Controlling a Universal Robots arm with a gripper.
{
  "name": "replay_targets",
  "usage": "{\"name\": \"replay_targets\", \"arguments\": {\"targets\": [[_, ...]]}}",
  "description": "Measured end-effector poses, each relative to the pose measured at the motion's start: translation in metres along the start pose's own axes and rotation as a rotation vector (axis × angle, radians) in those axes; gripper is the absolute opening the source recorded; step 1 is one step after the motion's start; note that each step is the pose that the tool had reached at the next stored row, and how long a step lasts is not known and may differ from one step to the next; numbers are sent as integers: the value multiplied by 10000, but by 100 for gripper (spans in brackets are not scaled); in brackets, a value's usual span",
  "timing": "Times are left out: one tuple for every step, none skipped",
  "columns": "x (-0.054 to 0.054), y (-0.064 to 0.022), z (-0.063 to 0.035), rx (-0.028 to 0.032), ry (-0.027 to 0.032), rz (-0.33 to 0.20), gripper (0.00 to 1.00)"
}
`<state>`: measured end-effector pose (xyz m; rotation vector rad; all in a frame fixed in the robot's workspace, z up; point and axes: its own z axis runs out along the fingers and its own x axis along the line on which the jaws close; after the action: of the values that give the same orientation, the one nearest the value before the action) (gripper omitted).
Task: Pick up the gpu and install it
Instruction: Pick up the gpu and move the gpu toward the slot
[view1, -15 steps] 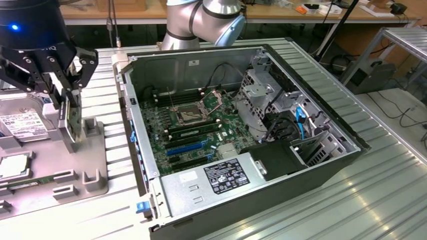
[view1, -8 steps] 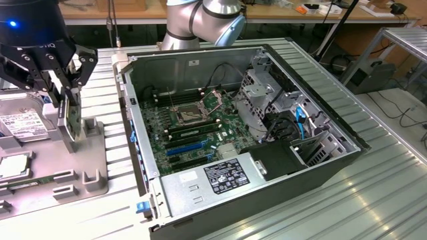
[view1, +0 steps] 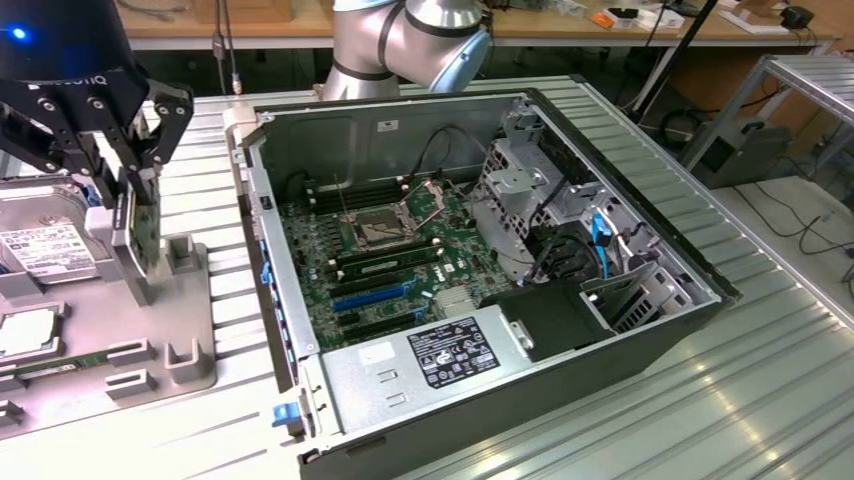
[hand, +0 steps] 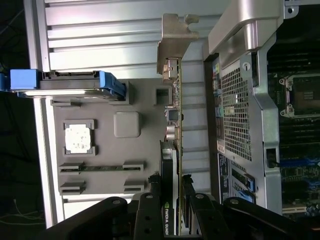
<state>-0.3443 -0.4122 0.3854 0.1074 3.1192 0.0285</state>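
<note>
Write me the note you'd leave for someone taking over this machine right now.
End effector: shut on the gpu, which is held on edge, with its bracket at the far end from the fingers.
Gpu: over the grey parts tray, next to the open computer case, not inside it.
Done: card gripped.
Left: installing it on the motherboard.

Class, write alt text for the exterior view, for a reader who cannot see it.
The gripper clamps the gpu on edge between its fingers at a grey parts tray, beside an open computer case with its motherboard exposed.
</note>
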Motion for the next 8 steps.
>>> {"name": "replay_targets", "arguments": {"targets": [[0, 1, -9, 2, 1, 0, 27], [0, 1, -15, 2, 0, 0, 27], [0, 2, -22, 4, 0, 0, 27], [0, 3, -29, 6, 0, 0, 27], [-1, 5, -40, 10, 1, 0, 27], [-1, 5, -48, 12, 0, -1, 27], [-1, 7, -62, 18, 0, 0, 27], [-1, 8, -73, 22, -1, -1, 27]]}}
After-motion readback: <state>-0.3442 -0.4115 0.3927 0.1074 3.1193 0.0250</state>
